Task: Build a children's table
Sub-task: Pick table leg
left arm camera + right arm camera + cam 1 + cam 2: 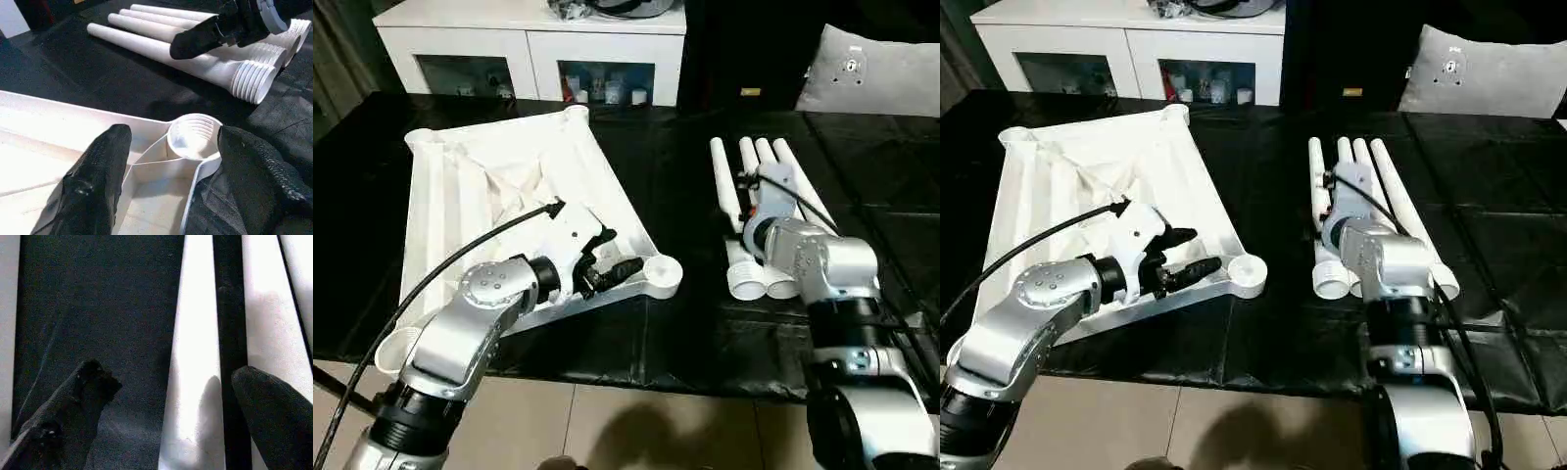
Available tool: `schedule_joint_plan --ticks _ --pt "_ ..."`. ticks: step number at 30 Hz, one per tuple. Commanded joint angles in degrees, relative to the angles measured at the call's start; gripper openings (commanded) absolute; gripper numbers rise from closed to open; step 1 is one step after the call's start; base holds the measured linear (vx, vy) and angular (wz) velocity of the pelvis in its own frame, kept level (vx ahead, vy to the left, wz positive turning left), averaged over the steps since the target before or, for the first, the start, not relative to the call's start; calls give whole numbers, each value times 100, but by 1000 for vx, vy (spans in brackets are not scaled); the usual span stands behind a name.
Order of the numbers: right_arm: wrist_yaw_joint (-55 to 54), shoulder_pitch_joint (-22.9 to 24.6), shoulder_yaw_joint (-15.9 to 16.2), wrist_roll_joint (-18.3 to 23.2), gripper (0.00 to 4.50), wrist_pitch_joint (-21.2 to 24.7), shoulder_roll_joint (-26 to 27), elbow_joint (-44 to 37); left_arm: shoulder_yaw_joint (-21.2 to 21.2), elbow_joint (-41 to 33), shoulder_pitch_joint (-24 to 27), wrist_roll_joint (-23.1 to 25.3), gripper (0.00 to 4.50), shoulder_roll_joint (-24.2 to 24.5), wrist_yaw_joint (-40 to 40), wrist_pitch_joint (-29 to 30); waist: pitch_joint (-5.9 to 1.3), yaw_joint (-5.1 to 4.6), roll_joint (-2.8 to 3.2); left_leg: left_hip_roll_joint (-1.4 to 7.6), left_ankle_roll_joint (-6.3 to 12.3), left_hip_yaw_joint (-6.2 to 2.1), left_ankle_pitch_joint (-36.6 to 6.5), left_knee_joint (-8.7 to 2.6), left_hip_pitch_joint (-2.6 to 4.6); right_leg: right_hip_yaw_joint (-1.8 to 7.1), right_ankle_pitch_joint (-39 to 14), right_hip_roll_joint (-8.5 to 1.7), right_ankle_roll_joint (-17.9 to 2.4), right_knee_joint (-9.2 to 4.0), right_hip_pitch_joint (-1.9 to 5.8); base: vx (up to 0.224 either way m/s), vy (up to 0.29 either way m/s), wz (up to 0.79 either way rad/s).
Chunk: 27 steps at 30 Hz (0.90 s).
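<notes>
Nearby, ribbed tabletop [499,186], round socket [193,137], tapered smooth legs [195,58]

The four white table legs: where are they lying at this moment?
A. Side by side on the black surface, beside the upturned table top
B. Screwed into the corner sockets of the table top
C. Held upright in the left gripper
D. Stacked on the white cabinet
A: the four table legs lie side by side on the black surface, apart from the upturned table top, whose near corner socket is empty.
</notes>
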Motion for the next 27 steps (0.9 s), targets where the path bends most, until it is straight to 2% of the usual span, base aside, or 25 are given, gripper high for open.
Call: schedule_joint_plan --ticks 1,9,13,14,16,20,21,22,24,27 --pt "-52 -148 -81 -7 446 140 26 190 -36 -121 45 -4 320 73 -65 61 -421 14 -68 285 -133 -44 -88 -405 5 241 -332 -433 -1088 -384 339 0 0 0" --pt "34 -285 -132 112 446 457 73 638 -61 -151 59 -8 320 80 -93 104 -430 20 -78 285 -98 -38 1 -397 -1 237 -136 -432 -1124 -365 352 0 0 0" --pt "16 -304 -190 156 400 476 114 715 -56 -179 73 -9 320 88 -105 129 -425 22 -79 291 -104 -39 -51 -403 0 227 -226 -437 -1134 -375 353 0 0 0" --pt "12 -308 -202 163 400 481 122 730 -58 -180 73 -8 320 90 -108 132 -426 24 -77 294 -107 -41 -56 -405 2 228 -241 -442 -1130 -372 353 0 0 0" --pt "32 -314 -206 174 368 511 133 762 -61 -181 76 -8 320 92 -114 137 -427 25 -76 293 -113 -36 -71 -404 7 230 -279 -444 -1131 -378 347 0 0 0" --pt "55 -328 -205 181 355 558 131 812 -67 -179 72 -6 320 97 -126 143 -431 31 -67 296 -119 -33 -63 -402 12 226 -206 -439 -1141 -372 343 0 0 0" --pt "35 -331 -226 194 338 589 134 820 -68 -178 70 -6 320 97 -131 144 -429 33 -49 297 -121 -36 -91 -405 9 222 -196 -442 -1153 -371 342 0 0 0" --pt "19 -332 -242 203 323 612 137 823 -67 -177 68 -6 320 97 -135 145 -429 28 -57 294 -125 -32 -103 -405 8 219 -201 -437 -1152 -375 344 0 0 0" --pt "14 -326 -261 219 318 625 138 822 -68 -173 65 -2 320 96 -143 145 -429 27 -59 294 -133 -36 -103 -407 2 215 -193 -438 -1163 -372 352 0 0 0" --pt "38 -336 -266 218 289 614 120 861 -75 -157 55 5 320 87 -150 149 -432 31 -59 304 -144 -28 -114 -405 11 207 -164 -447 -1178 -375 347 0 0 0"
